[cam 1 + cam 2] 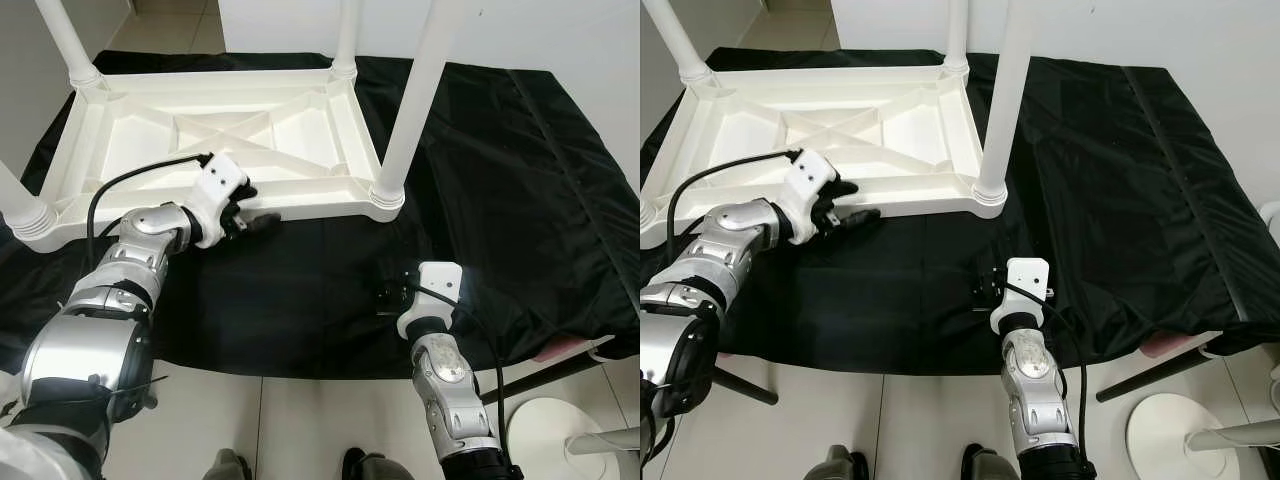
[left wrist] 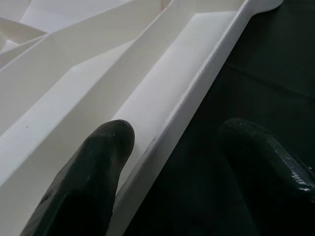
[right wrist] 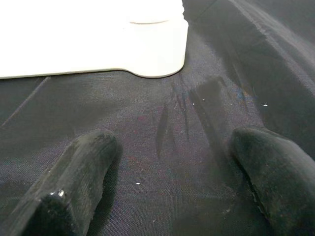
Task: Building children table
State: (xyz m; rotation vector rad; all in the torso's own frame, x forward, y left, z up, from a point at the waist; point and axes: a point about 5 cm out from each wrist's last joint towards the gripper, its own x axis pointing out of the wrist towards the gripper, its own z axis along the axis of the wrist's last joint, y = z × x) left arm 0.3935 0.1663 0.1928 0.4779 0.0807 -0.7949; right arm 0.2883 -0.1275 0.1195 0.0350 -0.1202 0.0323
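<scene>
The child's table (image 1: 215, 140) lies upside down on a black cloth (image 1: 500, 180) spread over the worktop, its white legs (image 1: 418, 95) standing up from the corners and its ribbed underside facing the camera. The left pincer (image 1: 250, 215) sits at the table's near long rim, released, with one finger (image 2: 93, 167) over the inner channel and the other (image 2: 266, 167) out over the cloth, so the rim runs between them without being clamped. The right pincer (image 1: 988, 285) rests spread and empty on the cloth, near the front-right corner leg (image 1: 1000, 100) and just short of its foot (image 3: 157, 49). The rim's long axis runs left to right across the robot, so the left arm is plainly the nearer one to close on it; the right would have to reach forward to the corner.
</scene>
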